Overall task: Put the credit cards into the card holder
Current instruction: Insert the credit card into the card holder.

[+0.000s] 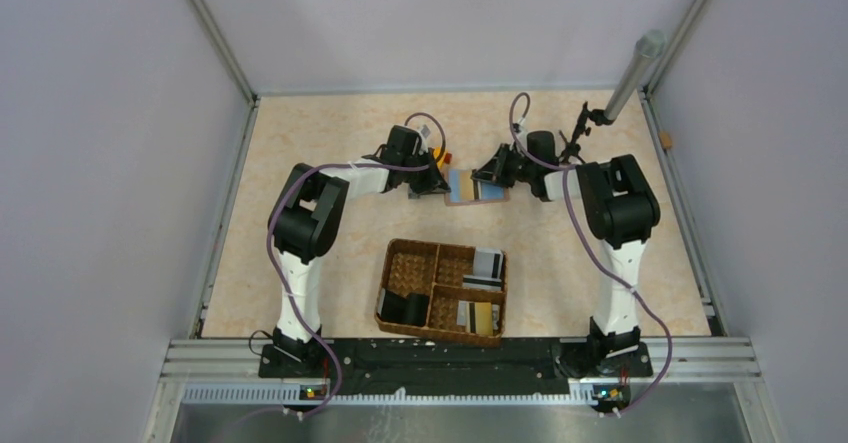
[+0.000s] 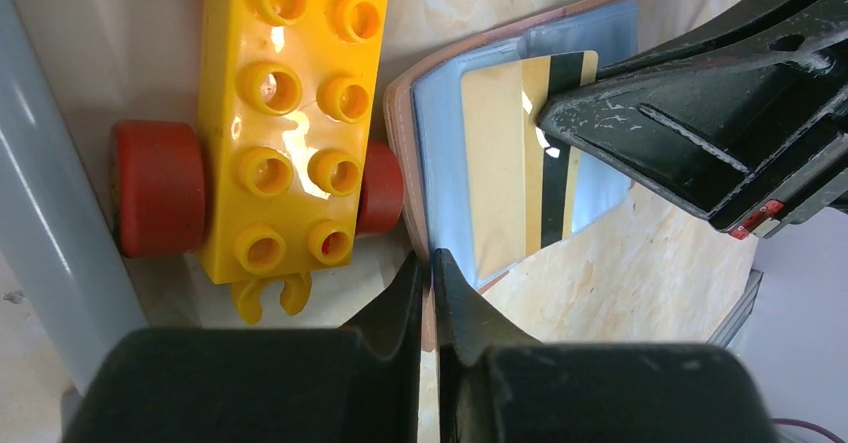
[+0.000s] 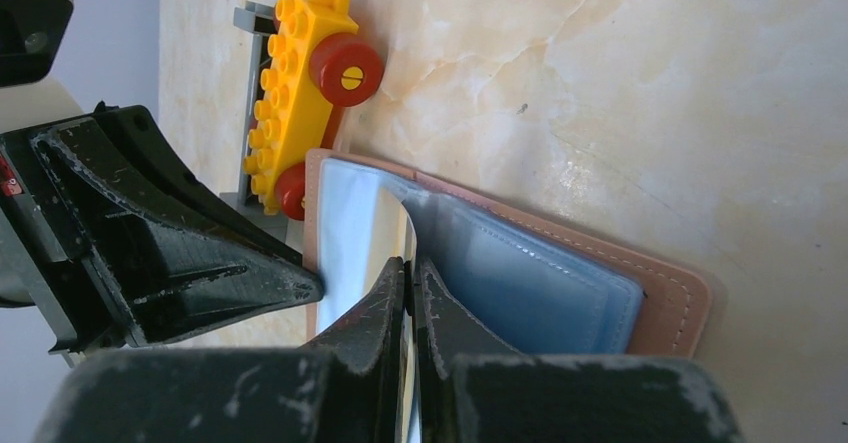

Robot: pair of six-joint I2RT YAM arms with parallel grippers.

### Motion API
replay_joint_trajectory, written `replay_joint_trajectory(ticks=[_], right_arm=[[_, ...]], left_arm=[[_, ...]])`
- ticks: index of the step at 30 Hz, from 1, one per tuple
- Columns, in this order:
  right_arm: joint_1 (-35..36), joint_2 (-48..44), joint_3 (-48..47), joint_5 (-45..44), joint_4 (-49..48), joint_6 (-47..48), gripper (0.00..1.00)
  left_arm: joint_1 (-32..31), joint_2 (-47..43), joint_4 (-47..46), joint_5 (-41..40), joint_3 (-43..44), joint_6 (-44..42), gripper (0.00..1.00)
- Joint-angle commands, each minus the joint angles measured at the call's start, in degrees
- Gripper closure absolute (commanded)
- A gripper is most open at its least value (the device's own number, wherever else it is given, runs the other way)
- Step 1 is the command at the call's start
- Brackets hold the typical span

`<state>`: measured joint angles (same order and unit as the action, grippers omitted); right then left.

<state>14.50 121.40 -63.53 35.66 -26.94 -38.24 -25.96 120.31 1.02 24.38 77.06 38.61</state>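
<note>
The brown card holder (image 1: 470,189) lies open at the back middle of the table, its light blue sleeves (image 3: 540,283) showing. My left gripper (image 2: 430,263) is shut on its brown left edge (image 2: 398,133), pinning that flap. My right gripper (image 3: 410,268) is shut on a gold credit card with a black stripe (image 2: 520,163). The card's left part sits inside a clear blue sleeve, and its striped end sticks out towards the right fingers (image 2: 640,113). More credit cards (image 1: 487,263) lie in the woven basket.
A yellow toy brick car with red wheels (image 2: 290,113) stands right against the holder's left side. The woven compartment basket (image 1: 395,275) sits near the front middle with cards (image 1: 478,315) and a black block (image 1: 405,308). A grey pole (image 1: 630,78) leans at the back right.
</note>
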Motion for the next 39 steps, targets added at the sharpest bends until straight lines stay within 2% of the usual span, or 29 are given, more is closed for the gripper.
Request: replay_joint_trajectory(ticks=[1,4,8,21,26,33,35,39], right_arm=[[1.93,1.48,-0.77,-1.74,3.65,1.74,0.95],[1.96,-0.21,-1.09,-3.01,5.92,3.56,0.84],[2.06,-2.82,-2.57,-4.9,10.3,6.89,0.71],[3.17,-9.82,-4.88,-13.31,20.94,15.37,0.47],[3.92,-10.16,-4.89,-14.21,22.29,15.67,0.45],[5.3,-8.74,-4.8,-12.7,23.06,13.59,0.53],[5.95,-8.43,-4.83,-12.07,22.36,11.92,0.57],[7.22,-7.74,-5.1,-11.86,20.53,8.14,0.58]], left_arm=[[-0.46,0.64,-3.55,1.96,0.81,0.26,0.95],[-0.5,0.6,-3.61,1.46,0.44,0.55,1.0],[-0.41,0.8,-4.15,1.7,0.08,0.9,1.0],[-0.07,0.47,-4.44,0.92,-0.36,1.54,1.0],[-0.06,0.61,-4.62,1.19,-0.34,1.59,1.0],[-0.06,0.79,-5.4,2.5,-0.2,1.44,1.0],[-0.04,0.95,-5.62,2.96,-0.01,1.52,0.95],[-0.05,1.19,-6.47,4.1,0.03,1.88,0.85]])
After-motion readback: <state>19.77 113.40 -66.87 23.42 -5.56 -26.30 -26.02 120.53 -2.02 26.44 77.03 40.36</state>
